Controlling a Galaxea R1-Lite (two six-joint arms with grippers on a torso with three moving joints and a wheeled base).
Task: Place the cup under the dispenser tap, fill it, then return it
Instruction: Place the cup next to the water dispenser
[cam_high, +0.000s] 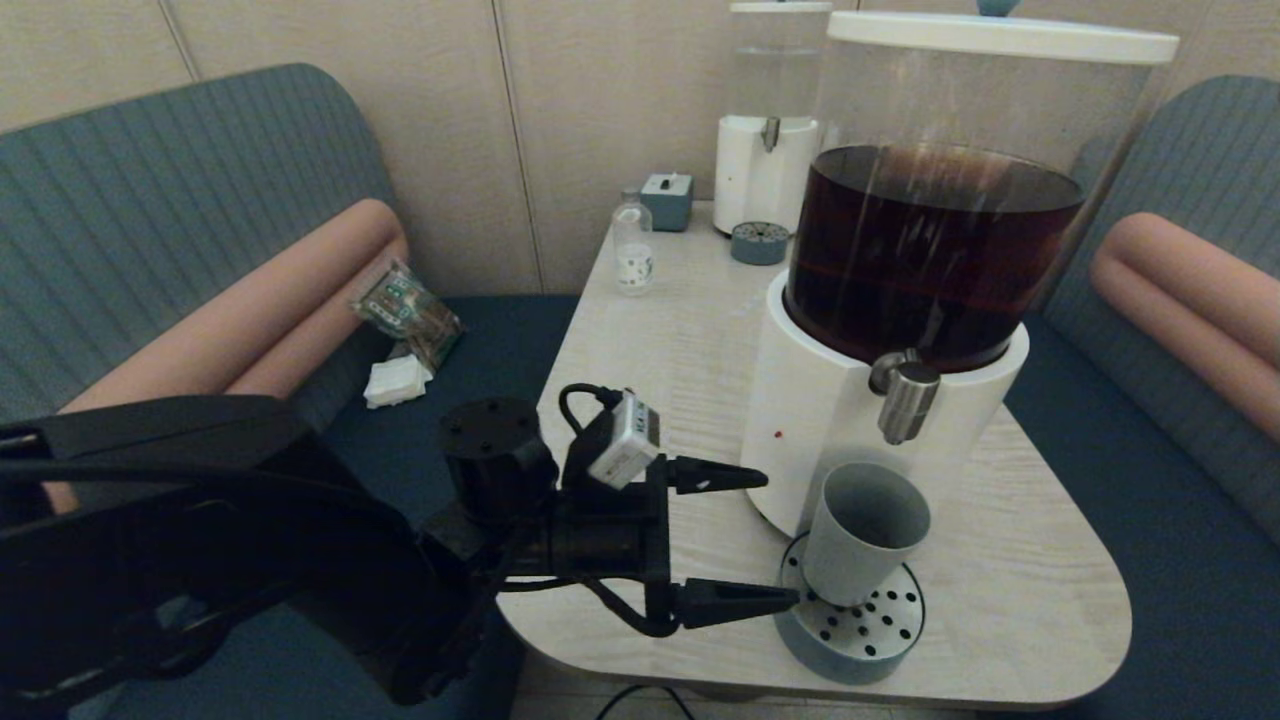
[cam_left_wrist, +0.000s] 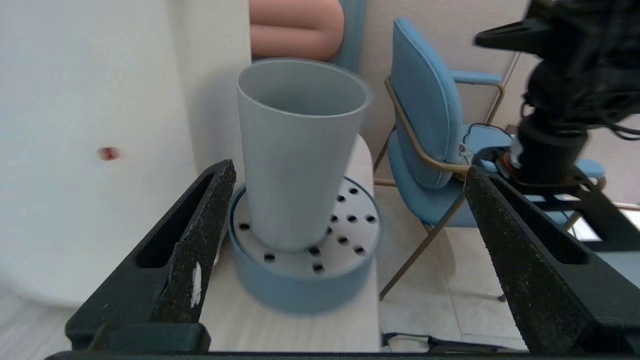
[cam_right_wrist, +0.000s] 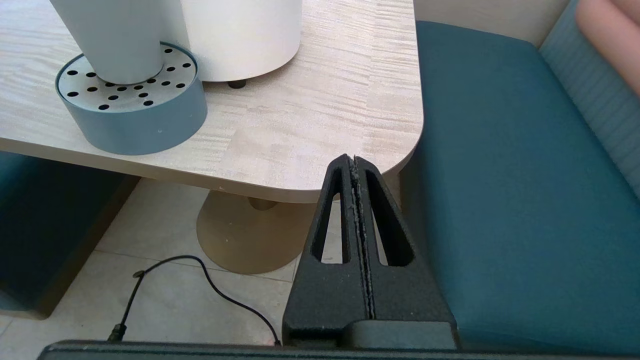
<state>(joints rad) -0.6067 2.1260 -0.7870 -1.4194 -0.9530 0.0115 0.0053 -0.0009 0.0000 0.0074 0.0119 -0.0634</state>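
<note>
Cup (cam_high: 865, 535) upright on drip tray (cam_high: 870, 630), lower right of frame, under dispenser tap (cam_high: 907, 397). My left pincer (cam_high: 780, 540) spread wide, just left of cup, not touching. My right pincer (cam_right_wrist: 356, 165) closed, parked above counter (cam_right_wrist: 325, 110) height.

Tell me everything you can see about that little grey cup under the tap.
The cup is a plain, matte grey-blue tumbler with no handle, wider at the rim than at the base. It stands upright on the round perforated drip tray, right below the steel tap of the big dispenser, and looks empty. Nothing grips it: the robot's left hand is open beside it, fingers apart and not touching.
</note>
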